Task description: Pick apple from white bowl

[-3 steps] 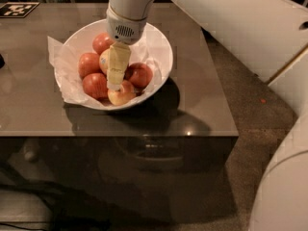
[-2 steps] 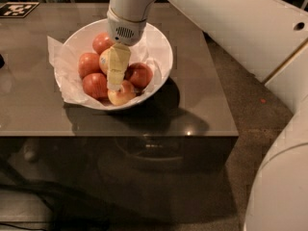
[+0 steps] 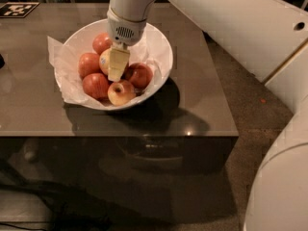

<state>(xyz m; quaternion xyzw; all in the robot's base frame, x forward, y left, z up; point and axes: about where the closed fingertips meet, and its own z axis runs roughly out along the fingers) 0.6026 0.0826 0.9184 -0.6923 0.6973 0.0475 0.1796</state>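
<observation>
The white bowl (image 3: 161, 42) stands on the table, lined with crumpled white paper and holding several apples. The apple (image 3: 104, 61), pale yellow-green with a small dark sticker, lies in the middle of the bowl. My gripper (image 3: 117, 65) reaches down at a slant into the bowl and sits against the apple's right side, hiding part of it. A smaller yellow-red apple with a stem dimple (image 3: 121, 93) lies just in front of the gripper's tip. Red apples lie at the back (image 3: 101, 42), left (image 3: 88, 64), front left (image 3: 95, 85) and right (image 3: 139, 75).
The bowl sits on a glossy brown table (image 3: 202, 100) whose front edge runs below it. A black-and-white marker tag (image 3: 18, 8) lies at the back left corner. My white arm (image 3: 231, 23) crosses the upper right. Carpeted floor (image 3: 250, 95) lies to the right.
The gripper's tip has swung back slightly as the gripper closes, uncovering a bit more of the small dimpled apple. The apples and the bowl have not moved.
</observation>
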